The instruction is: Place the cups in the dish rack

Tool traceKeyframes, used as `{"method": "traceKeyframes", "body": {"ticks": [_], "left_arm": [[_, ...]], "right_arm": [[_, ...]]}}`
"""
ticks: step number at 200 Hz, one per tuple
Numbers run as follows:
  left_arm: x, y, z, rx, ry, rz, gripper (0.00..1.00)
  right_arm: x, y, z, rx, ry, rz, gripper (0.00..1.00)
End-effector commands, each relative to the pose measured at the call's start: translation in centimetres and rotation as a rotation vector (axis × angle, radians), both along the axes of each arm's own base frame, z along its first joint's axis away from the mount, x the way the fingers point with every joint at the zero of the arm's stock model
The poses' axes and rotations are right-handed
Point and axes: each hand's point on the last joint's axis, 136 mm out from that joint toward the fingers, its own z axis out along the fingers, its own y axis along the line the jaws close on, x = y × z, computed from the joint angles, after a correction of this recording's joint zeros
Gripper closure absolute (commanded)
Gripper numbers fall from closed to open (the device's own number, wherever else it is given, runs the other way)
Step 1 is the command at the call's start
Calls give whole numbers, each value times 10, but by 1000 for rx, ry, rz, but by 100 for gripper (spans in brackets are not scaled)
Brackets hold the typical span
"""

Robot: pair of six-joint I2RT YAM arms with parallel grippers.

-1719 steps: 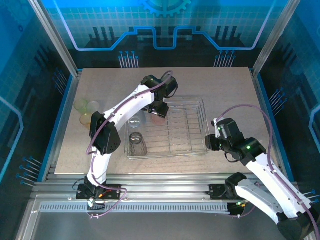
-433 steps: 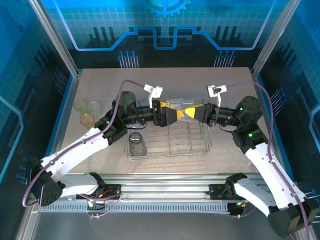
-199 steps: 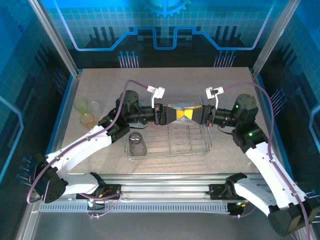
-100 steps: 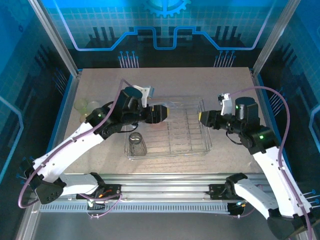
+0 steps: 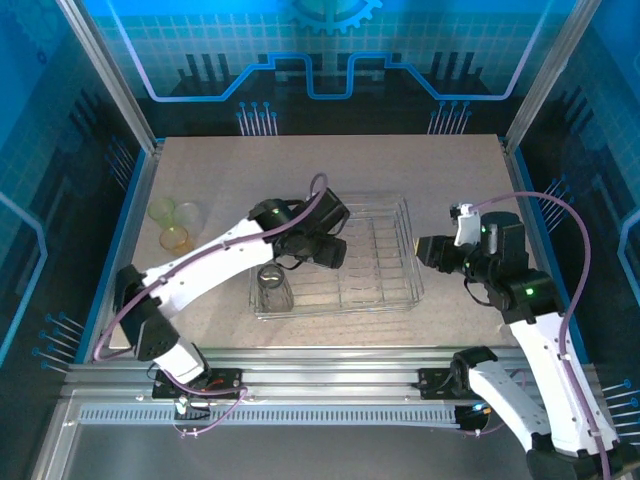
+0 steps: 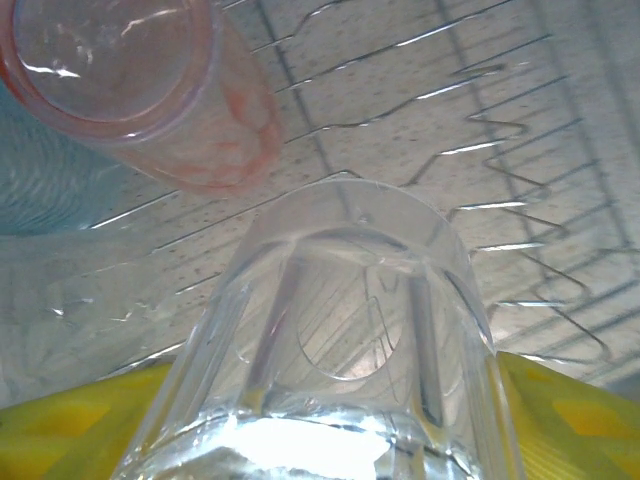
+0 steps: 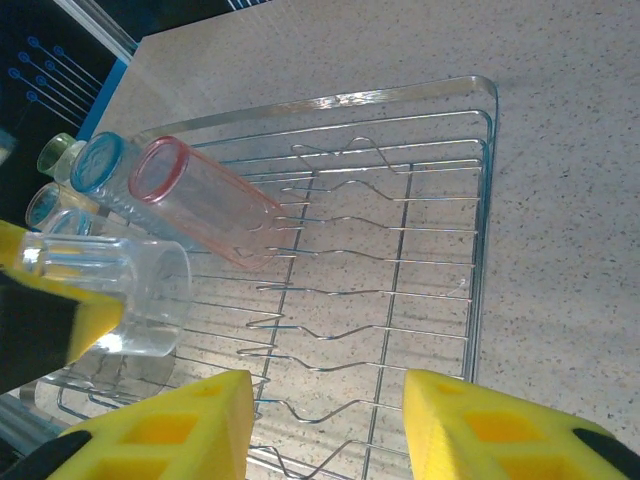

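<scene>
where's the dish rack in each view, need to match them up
top external: dish rack at the middle of the table.
left wrist: its wires fill the upper right, behind the clear cup.
right wrist: it spans the middle.
shared landmark: the speckled table under the wires.

Speckled beige table (image 5: 450,170), blue printed backdrop (image 5: 330,50) behind it, metal rails (image 5: 330,375) along near edge
</scene>
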Motion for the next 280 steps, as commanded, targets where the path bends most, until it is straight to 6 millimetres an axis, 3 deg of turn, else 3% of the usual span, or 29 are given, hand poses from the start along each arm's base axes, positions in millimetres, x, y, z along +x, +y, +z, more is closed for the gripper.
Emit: {"method": "traceKeyframes", "body": {"ticks": [1, 57, 137, 178, 204, 209, 227, 280], "left_arm": [[7, 16, -8, 136, 2, 38, 78], [28, 17, -46, 192, 72, 98, 79], [53, 21, -73, 226, 81, 138, 73], [55, 21, -87, 228, 111, 142, 60], [54, 20, -92, 225, 118, 140, 46], [55, 20, -93, 224, 119, 141, 42], [54, 21, -96, 225, 122, 145, 32], [52, 23, -100, 217, 121, 144, 19]], "right_arm": [[-4, -7, -10, -33, 12, -8, 55], [-6, -14, -16, -44, 14, -19, 55], [-6, -16, -20, -44, 20, -20, 55], [-6, -15, -25, -20, 45, -31, 54], [-6, -13, -23, 21, 51, -28, 54], [-8, -12, -33, 27, 77, -23, 53], [-10, -10, -35, 40, 96, -10, 53], [-14, -18, -36, 68, 121, -49, 52]]}}
